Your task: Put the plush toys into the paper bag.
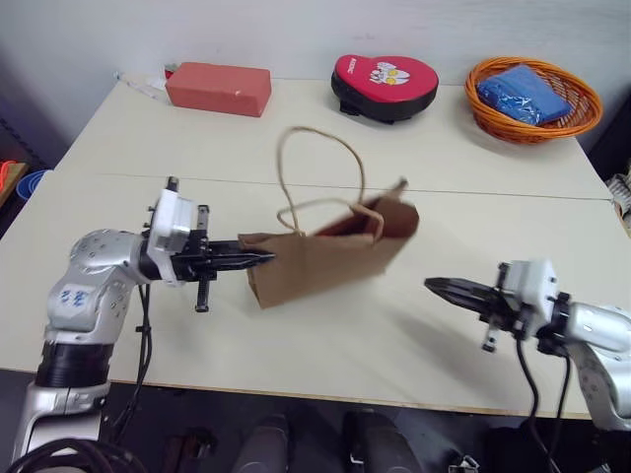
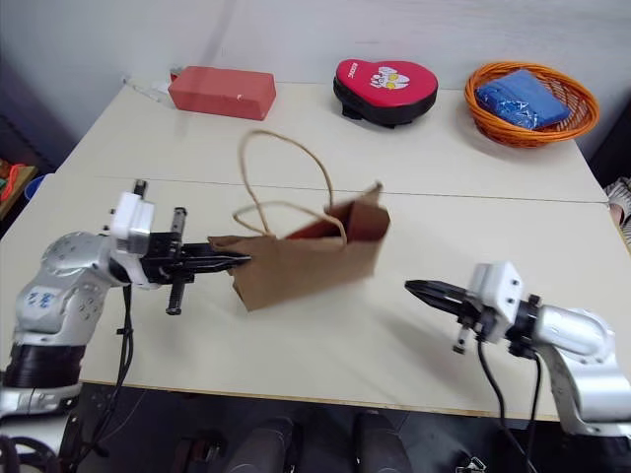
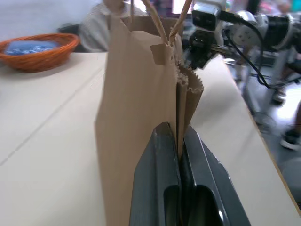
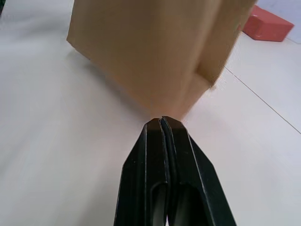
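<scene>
The brown paper bag (image 1: 325, 261) stands tilted at the middle of the table, its mouth up and its two cord handles (image 1: 317, 148) rising above it. My left gripper (image 1: 264, 259) points level from the left and is shut on the bag's folded side edge (image 3: 181, 89). A sliver of red (image 1: 340, 226) shows inside the mouth; I cannot tell what it is. The plush toys are hidden. My right gripper (image 1: 431, 285) is shut with nothing in it. It hangs to the right of the bag, a short way off, and points at it (image 4: 161, 120).
Along the table's far edge lie a red box (image 1: 218, 88), a red heart-shaped pad (image 1: 385, 84) and an orange wicker basket (image 1: 582, 116) holding a blue bundle (image 1: 521, 94). A seam (image 1: 493, 193) crosses the table behind the bag.
</scene>
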Robot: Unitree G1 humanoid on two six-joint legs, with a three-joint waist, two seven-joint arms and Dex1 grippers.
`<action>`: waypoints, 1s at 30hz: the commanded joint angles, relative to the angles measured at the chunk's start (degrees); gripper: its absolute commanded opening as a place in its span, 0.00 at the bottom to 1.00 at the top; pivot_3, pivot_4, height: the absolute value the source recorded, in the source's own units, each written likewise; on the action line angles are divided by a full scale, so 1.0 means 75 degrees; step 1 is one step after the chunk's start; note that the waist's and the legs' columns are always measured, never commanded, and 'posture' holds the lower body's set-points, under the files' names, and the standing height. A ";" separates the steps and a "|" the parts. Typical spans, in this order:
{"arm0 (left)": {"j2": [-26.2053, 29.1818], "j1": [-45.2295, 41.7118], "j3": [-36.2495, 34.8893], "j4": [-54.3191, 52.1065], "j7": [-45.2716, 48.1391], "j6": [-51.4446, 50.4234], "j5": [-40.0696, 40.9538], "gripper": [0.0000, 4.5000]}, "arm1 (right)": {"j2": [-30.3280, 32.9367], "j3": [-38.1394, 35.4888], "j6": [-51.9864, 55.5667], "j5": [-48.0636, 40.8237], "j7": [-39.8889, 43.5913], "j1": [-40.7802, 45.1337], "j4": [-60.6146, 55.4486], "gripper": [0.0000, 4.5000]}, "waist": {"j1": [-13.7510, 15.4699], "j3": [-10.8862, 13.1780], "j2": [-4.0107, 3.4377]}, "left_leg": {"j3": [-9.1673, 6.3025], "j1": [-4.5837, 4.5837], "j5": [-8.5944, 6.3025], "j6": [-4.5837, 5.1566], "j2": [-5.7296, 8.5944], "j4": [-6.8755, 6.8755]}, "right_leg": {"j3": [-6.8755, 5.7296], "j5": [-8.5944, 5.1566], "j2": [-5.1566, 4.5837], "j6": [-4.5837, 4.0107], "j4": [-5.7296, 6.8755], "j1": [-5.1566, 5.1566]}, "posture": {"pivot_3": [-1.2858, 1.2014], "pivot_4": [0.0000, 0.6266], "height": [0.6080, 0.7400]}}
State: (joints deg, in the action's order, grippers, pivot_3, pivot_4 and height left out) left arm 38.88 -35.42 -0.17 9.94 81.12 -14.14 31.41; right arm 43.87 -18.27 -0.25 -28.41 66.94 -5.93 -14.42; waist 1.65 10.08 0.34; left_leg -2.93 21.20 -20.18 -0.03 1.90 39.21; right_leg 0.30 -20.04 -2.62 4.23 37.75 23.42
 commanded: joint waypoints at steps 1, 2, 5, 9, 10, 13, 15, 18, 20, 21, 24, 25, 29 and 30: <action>-0.0199 -0.0726 0.0329 0.1069 0.0875 0.0175 -0.0222 0.00 | 0.0153 -0.0631 -0.0182 -0.0238 0.0099 -0.0253 -0.0132 0.00 | -0.0071 0.0000 0.0004 | 0.0006 -0.0003 0.0001 0.0005 0.0001 0.0003 | 0.0007 0.0001 0.0000 0.0003 0.0006 -0.0001 | 0.52 0.24 1.00; -0.0258 -0.0843 0.0498 0.1292 0.1117 0.0327 -0.0389 0.00 | 0.0150 -0.0689 -0.0107 -0.0297 0.0062 -0.0326 -0.0169 0.00 | -0.0127 -0.0001 0.0005 | 0.0019 -0.0009 0.0002 0.0009 0.0000 0.0003 | 0.0020 0.0003 0.0002 0.0006 0.0014 -0.0001 | 0.52 0.24 1.00; -0.0481 -0.1130 0.0710 0.1829 0.1317 0.0966 -0.0792 0.00 | 0.0077 -0.0718 -0.0087 -0.0331 -0.0054 -0.0382 -0.0258 0.00 | -0.0231 -0.0001 0.0005 | 0.0022 -0.0015 0.0002 0.0010 -0.0002 0.0003 | 0.0025 0.0004 0.0001 0.0007 0.0018 0.0002 | 0.52 0.24 1.00; -0.0432 -0.1142 0.0743 0.1865 0.1258 0.1048 -0.0854 0.00 | -0.0045 -0.0540 -0.0126 -0.0315 -0.0239 -0.0282 -0.0316 0.00 | -0.0246 -0.0001 0.0005 | 0.0021 -0.0012 0.0004 0.0006 -0.0010 0.0002 | 0.0026 0.0003 0.0007 0.0006 0.0025 0.0014 | 0.52 0.24 1.00; -0.0386 -0.1076 0.0758 0.1780 0.1251 0.1040 -0.0865 0.00 | -0.0072 -0.0505 -0.0161 -0.0306 -0.0257 -0.0253 -0.0300 0.00 | -0.0240 -0.0001 0.0005 | 0.0020 -0.0012 0.0004 0.0006 -0.0010 0.0002 | 0.0026 0.0003 0.0005 0.0006 0.0024 0.0013 | 0.52 0.24 1.00; -0.0279 -0.0747 0.0620 0.1395 0.0776 0.0848 -0.0846 0.05 | -0.0105 -0.0314 -0.0148 -0.0244 -0.0270 -0.0153 -0.0203 0.00 | -0.0226 -0.0001 0.0005 | 0.0018 -0.0013 0.0004 0.0006 -0.0009 0.0004 | 0.0027 0.0003 0.0000 0.0006 0.0021 0.0011 | 0.52 0.24 1.00; -0.0258 -0.0561 0.0407 0.1160 0.0211 0.0823 -0.0909 0.13 | -0.0094 -0.0217 -0.0279 -0.0188 -0.0166 -0.0082 -0.0079 0.00 | -0.0221 -0.0001 0.0004 | 0.0017 -0.0012 0.0004 0.0005 -0.0009 0.0004 | 0.0027 0.0003 -0.0002 0.0006 0.0020 0.0011 | 0.52 0.24 1.00; 0.0080 -0.0089 -0.0054 0.0460 -0.0283 0.0541 -0.0812 0.33 | 0.0078 -0.0302 0.0511 -0.0671 -0.0277 0.0113 0.0050 0.04 | -0.0235 -0.0001 0.0005 | 0.0014 -0.0010 0.0004 0.0005 -0.0009 0.0006 | 0.0026 0.0003 -0.0002 0.0006 0.0019 0.0012 | 0.52 0.24 1.00; 0.0482 0.0391 -0.0356 -0.0016 -0.0507 0.0450 -0.0873 0.49 | 0.0213 -0.0370 0.0672 -0.0817 -0.0120 0.0215 0.0151 0.15 | -0.0240 -0.0001 0.0005 | 0.0014 -0.0010 0.0004 0.0005 -0.0010 0.0005 | 0.0028 0.0003 -0.0003 0.0006 0.0020 0.0013 | 0.52 0.24 1.00; 0.0727 0.0705 -0.0521 -0.0222 -0.0577 0.0447 -0.0926 0.52 | 0.0276 -0.0394 0.0594 -0.0813 0.0035 0.0248 0.0221 0.19 | -0.0253 -0.0001 0.0004 | 0.0013 -0.0009 0.0004 0.0005 -0.0011 0.0003 | 0.0028 0.0003 -0.0003 0.0006 0.0018 0.0015 | 0.52 0.24 1.00; 0.1367 0.1696 -0.1179 -0.0770 -0.0880 0.0135 -0.0813 0.75 | 0.0385 -0.0532 0.0210 -0.0778 0.0429 0.0429 0.0508 0.44 | -0.0241 0.0000 -0.0001 | 0.0013 -0.0015 0.0004 0.0004 -0.0013 -0.0007 | 0.0030 0.0002 -0.0002 0.0004 0.0015 0.0016 | 0.52 0.24 1.00; 0.1541 0.2047 -0.1443 -0.0875 -0.0958 0.0133 -0.0792 0.81 | 0.0387 -0.0577 -0.0047 -0.0725 0.0569 0.0583 0.0672 0.51 | -0.0230 0.0000 -0.0001 | 0.0014 -0.0015 0.0004 0.0005 -0.0012 -0.0007 | 0.0031 0.0002 -0.0003 0.0004 0.0014 0.0012 | 0.52 0.24 1.00; 0.1957 0.3357 -0.2582 -0.0880 -0.1088 0.0457 -0.0778 1.00 | 0.0751 -0.0648 -0.0413 -0.0532 0.1170 0.0861 0.1262 0.81 | -0.0208 0.0002 0.0000 | 0.0014 -0.0015 0.0001 0.0009 -0.0011 -0.0006 | 0.0030 0.0002 -0.0009 0.0004 0.0009 0.0007 | 0.52 0.24 1.00; 0.1993 0.3556 -0.2783 -0.0815 -0.1101 0.0565 -0.0775 1.00 | 0.0848 -0.0638 -0.0560 -0.0449 0.1336 0.0859 0.1388 0.89 | -0.0181 0.0002 -0.0001 | 0.0005 -0.0014 0.0001 0.0010 -0.0011 -0.0005 | 0.0023 0.0002 -0.0009 0.0004 0.0008 0.0006 | 0.52 0.24 1.00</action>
State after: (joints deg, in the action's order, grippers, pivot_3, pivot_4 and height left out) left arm 52.49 -9.98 -16.59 4.58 73.15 -11.71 24.68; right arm 48.59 -21.17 -1.89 -32.53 74.43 0.66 -5.07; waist 0.29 10.09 0.33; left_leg -2.89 21.10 -20.18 0.05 1.82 39.17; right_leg 0.47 -20.03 -2.70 4.26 37.79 23.46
